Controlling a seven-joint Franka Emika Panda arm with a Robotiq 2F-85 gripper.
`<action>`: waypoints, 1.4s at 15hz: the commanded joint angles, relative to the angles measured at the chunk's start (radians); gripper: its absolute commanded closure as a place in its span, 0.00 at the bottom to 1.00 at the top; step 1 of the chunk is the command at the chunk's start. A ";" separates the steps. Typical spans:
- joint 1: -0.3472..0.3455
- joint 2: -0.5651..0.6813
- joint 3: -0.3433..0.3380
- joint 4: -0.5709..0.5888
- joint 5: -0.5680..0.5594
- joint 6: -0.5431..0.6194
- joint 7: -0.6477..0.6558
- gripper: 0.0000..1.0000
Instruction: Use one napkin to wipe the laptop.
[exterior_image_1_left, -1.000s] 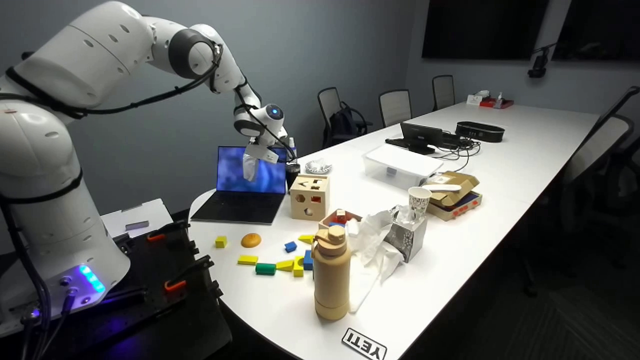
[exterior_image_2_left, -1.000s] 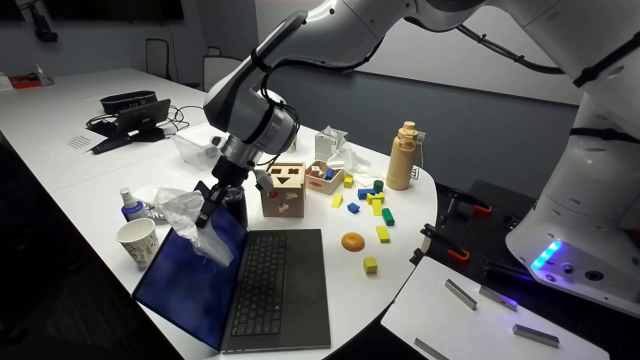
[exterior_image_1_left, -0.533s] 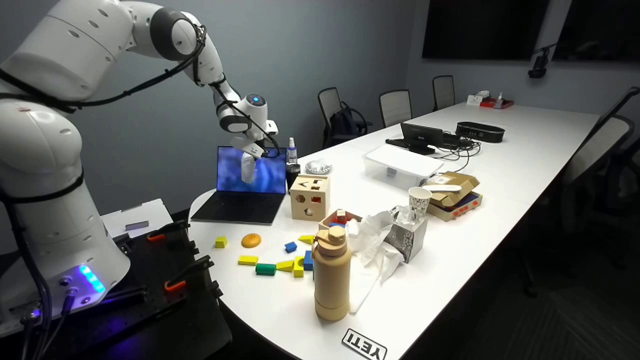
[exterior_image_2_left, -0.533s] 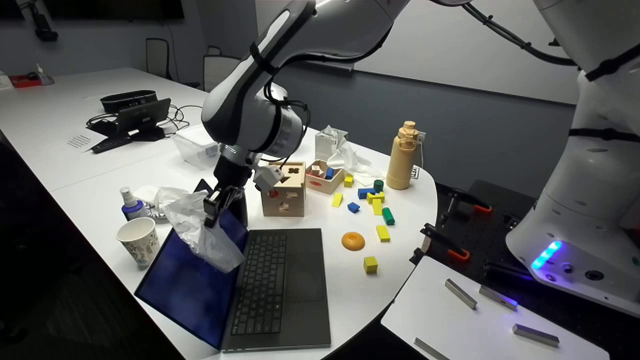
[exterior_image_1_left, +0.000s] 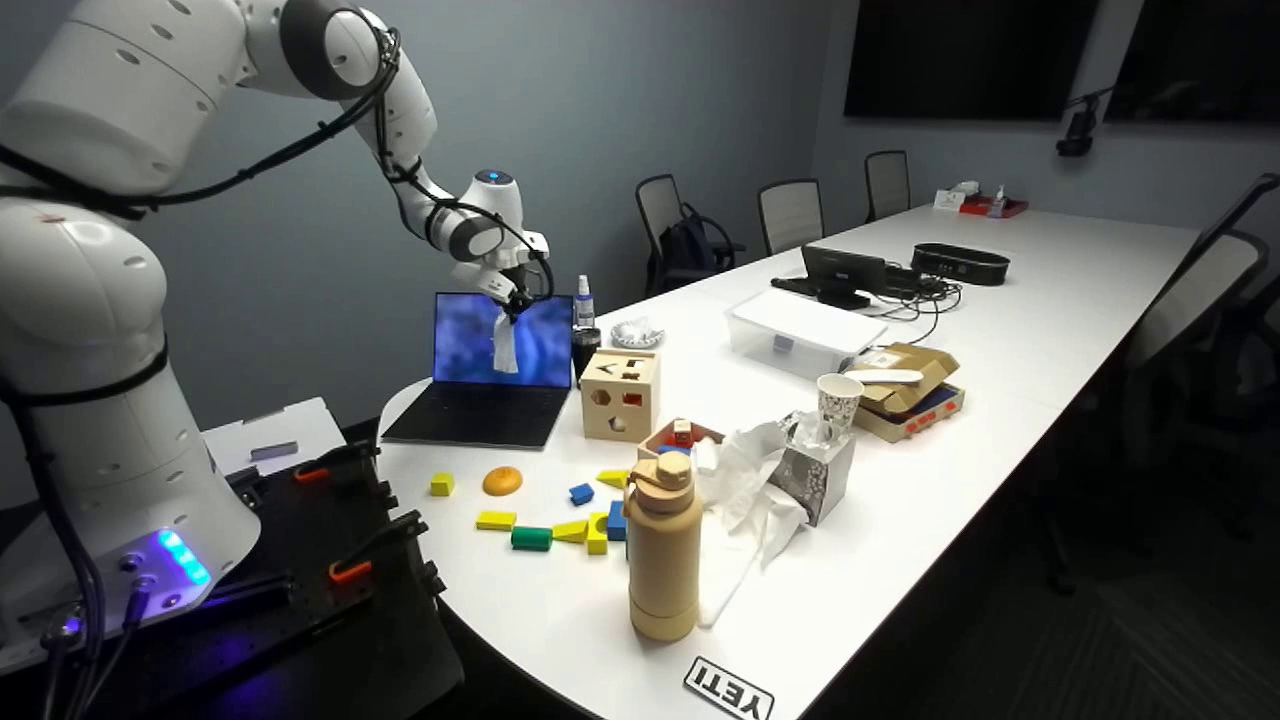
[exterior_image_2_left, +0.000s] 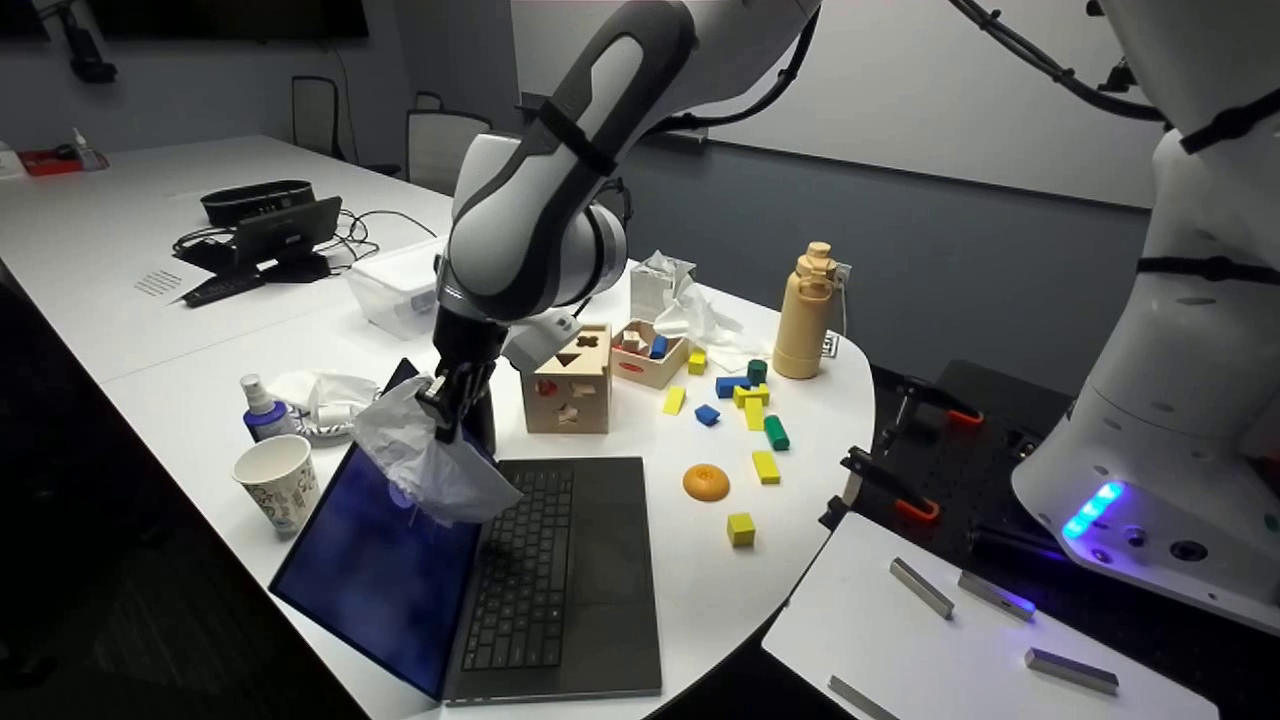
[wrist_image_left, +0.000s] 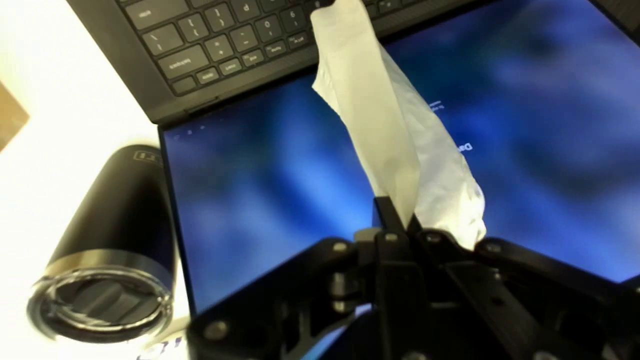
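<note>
The laptop (exterior_image_1_left: 478, 414) stands open at the table's end, its screen upright with a blue picture; it also shows in an exterior view (exterior_image_2_left: 585, 575) and in the wrist view (wrist_image_left: 235, 195). My gripper (wrist_image_left: 400, 217) is shut on the napkin (wrist_image_left: 370, 105), a thin white crumpled sheet. The napkin hangs in front of the screen in both exterior views (exterior_image_1_left: 505, 345) (exterior_image_2_left: 430, 465). Its lower end hangs near the hinge and the keyboard's upper edge. My gripper also shows above the screen side (exterior_image_2_left: 442, 412). I cannot tell whether the napkin touches the screen.
A black tumbler (wrist_image_left: 112, 220) stands close beside the screen's edge. A wooden shape box (exterior_image_1_left: 620, 395) is near it. A paper cup (exterior_image_2_left: 277, 483) and a spray bottle (exterior_image_2_left: 265, 408) stand behind the screen. Loose blocks (exterior_image_2_left: 765, 467) and a tan bottle (exterior_image_1_left: 664, 550) are on the table.
My gripper has moved a little with the napkin in front of the screen, and the wrist has turned more upright. The laptop has not moved.
</note>
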 joint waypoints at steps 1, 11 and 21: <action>-0.002 -0.042 -0.030 -0.033 -0.156 -0.006 0.145 1.00; 0.005 -0.024 -0.112 0.000 -0.375 -0.016 0.283 1.00; -0.381 0.088 0.393 0.079 -0.311 -0.024 -0.230 1.00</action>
